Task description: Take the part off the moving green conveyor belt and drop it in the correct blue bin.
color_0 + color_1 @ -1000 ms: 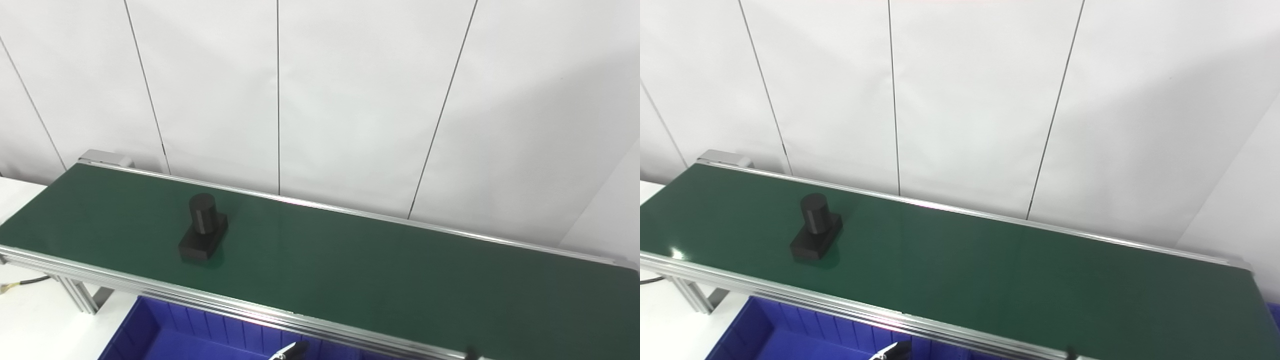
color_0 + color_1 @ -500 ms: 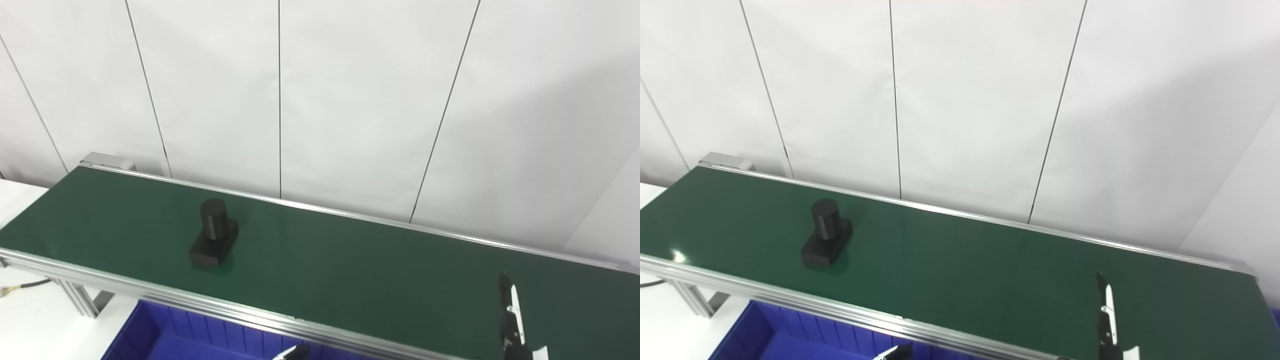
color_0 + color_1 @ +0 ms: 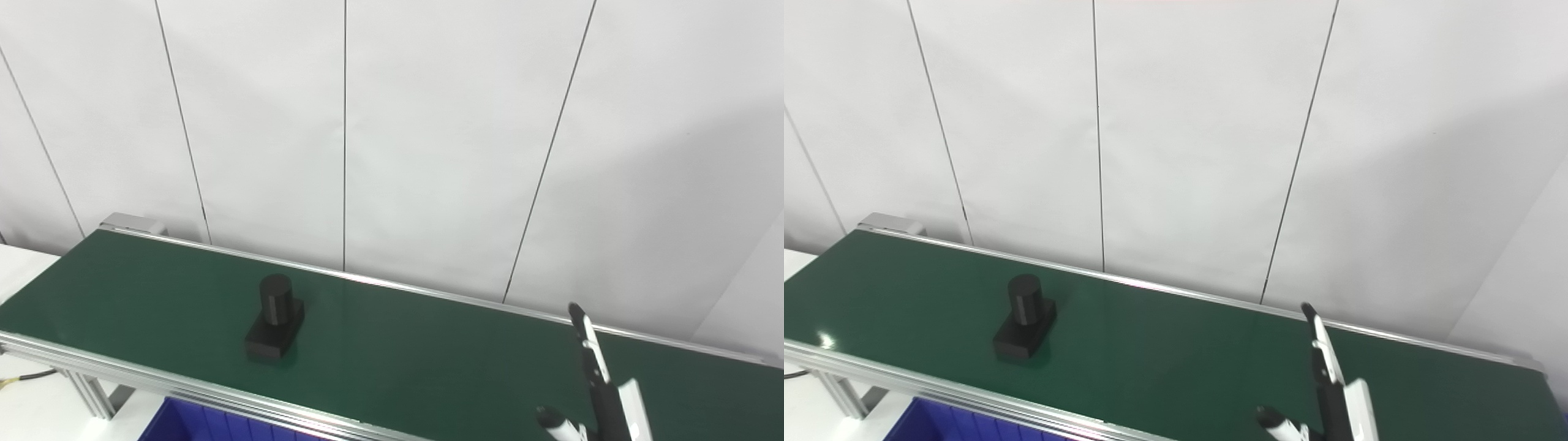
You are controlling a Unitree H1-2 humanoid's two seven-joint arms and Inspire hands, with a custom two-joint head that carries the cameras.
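black part (image 3: 274, 320) sits on the green belt (image 3: 416, 361), an upright round post on a flat block base, standing free with nothing touching it. it's on the left half of the belt, closer to the near rail (image 3: 184, 387) than the far rail (image 3: 1164, 288).

my right hand (image 3: 597, 392) comes up at the bottom right over the belt, well apart from the part. one long finger points up and away, a shorter one (image 3: 554, 424) sticks out low to its left, so the fingers are spread and i see nothing held in them. most of the hand is cut off by the frame edge.

left hand is out of frame, can't report on it.

blue bin (image 3: 202, 424) peeks out below the near rail, just down-left of the part's spot; only a corner shows. belt between part and hand is bare green. white panel wall (image 3: 392, 135) behind the far rail. belt frame leg (image 3: 89, 395) and a cable (image 3: 24, 376) at far left, below the near rail.
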